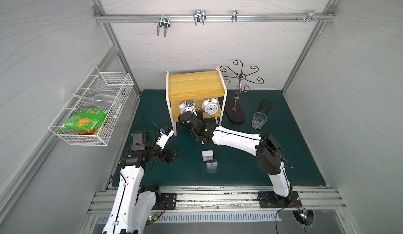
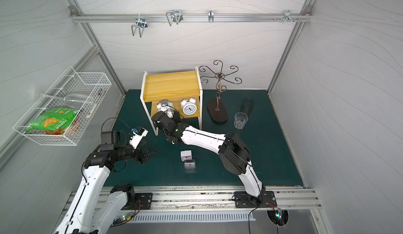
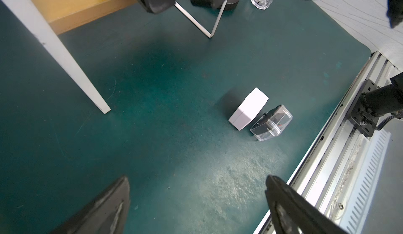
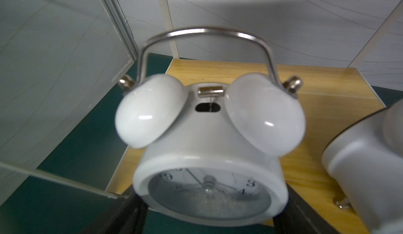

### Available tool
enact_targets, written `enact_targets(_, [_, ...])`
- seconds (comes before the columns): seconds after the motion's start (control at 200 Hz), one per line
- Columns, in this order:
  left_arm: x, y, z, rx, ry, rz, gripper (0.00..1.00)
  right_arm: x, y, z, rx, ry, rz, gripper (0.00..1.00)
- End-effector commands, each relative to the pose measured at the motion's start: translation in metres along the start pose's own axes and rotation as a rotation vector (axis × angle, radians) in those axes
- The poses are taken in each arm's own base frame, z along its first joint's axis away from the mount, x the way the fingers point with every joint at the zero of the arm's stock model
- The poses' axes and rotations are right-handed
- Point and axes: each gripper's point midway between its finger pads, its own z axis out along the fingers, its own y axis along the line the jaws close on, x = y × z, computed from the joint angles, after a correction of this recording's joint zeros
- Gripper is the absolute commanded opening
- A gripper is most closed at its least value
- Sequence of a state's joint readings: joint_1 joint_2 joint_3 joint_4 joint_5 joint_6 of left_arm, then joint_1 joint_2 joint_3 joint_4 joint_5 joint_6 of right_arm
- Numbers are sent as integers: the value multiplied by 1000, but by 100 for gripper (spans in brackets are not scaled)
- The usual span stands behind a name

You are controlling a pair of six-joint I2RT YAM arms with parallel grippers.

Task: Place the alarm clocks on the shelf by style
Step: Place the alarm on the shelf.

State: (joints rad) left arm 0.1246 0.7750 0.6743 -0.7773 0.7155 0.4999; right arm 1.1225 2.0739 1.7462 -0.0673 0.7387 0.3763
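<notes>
Yellow-board shelf (image 1: 194,84) sits at the back of the green surface (image 1: 239,174). It has two tiers, and the top board is bare.

Clock count is four: two round twin-bell ones and two square ones.
- Both round ones are at the lower board. The right twin-bell clock (image 1: 210,106) stands upright near the board's right end.
- The left twin-bell clock (image 4: 209,152) is just beside it, close to the board's left edge.
- The right pincer (image 4: 210,204) is partly spread, fingers pressed on both sides of that left clock's body, so it's got hold of it. Can't tell if the feet are down on the wood.
- The white square clock (image 1: 206,155) and clear square clock (image 1: 211,164) sit nearly touching on the surface near the front middle, with open mat all round.

Left pincer (image 3: 197,178) hangs wide open and empty over the mat to their left.

Over on the right there's one clear glass (image 1: 259,120), one dark tumbler (image 1: 265,106) and one curly stand (image 1: 236,112). The stand is just beside the shelf's right leg.
</notes>
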Motion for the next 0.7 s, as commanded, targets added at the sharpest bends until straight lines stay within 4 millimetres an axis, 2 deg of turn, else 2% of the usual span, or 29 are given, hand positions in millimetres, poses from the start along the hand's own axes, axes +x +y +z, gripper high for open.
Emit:
enact_targets(0.0, [-6,2,-1,-6,-27,16,99,-20,1,5,4,-60,36,64])
enact_targets(0.695, [-6,2,-1,-7,-26,16,99,-23,1,24,50,-100,21,64])
